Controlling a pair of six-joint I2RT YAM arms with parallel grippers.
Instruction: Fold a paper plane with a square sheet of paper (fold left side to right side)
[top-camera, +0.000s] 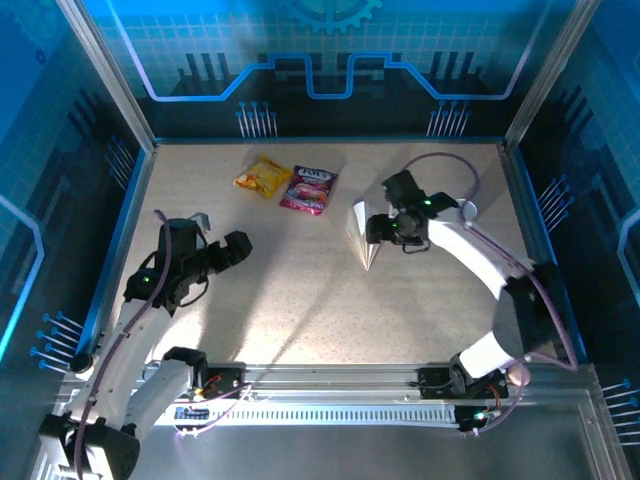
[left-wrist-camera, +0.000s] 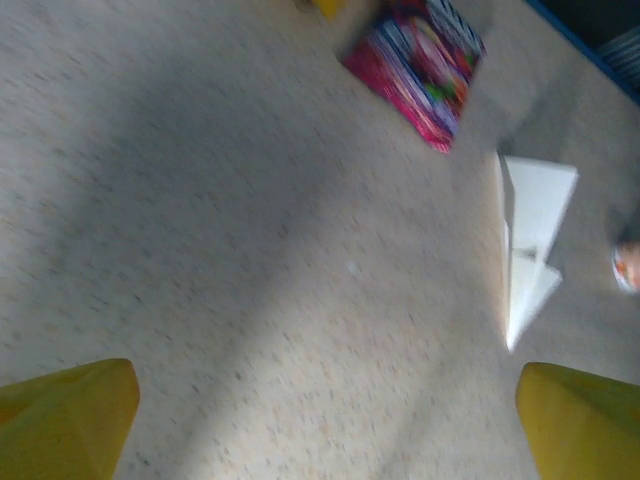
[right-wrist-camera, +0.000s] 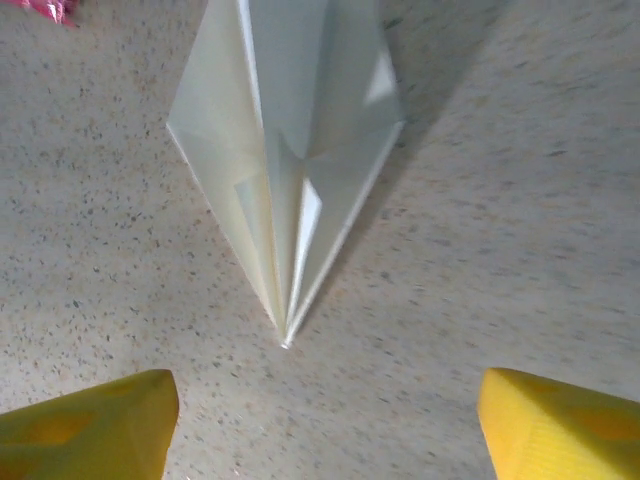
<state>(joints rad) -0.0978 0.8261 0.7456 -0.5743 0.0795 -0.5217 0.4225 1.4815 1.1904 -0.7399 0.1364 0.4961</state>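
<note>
Right gripper (right-wrist-camera: 328, 390) spread, empty, just off the paper plane (right-wrist-camera: 290, 150) (folding finished, we judge); left gripper (left-wrist-camera: 325, 372) spread, well apart. Next: retreat clear.

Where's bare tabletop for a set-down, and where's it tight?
Biggest free patch: speckled beige tabletop between the left gripper and the folded white paper plane, down to the near edge. Also the far-left corner beside the yellow snack packet. Crowded: far middle, where the pink snack packet, plane and right gripper cluster.
</note>
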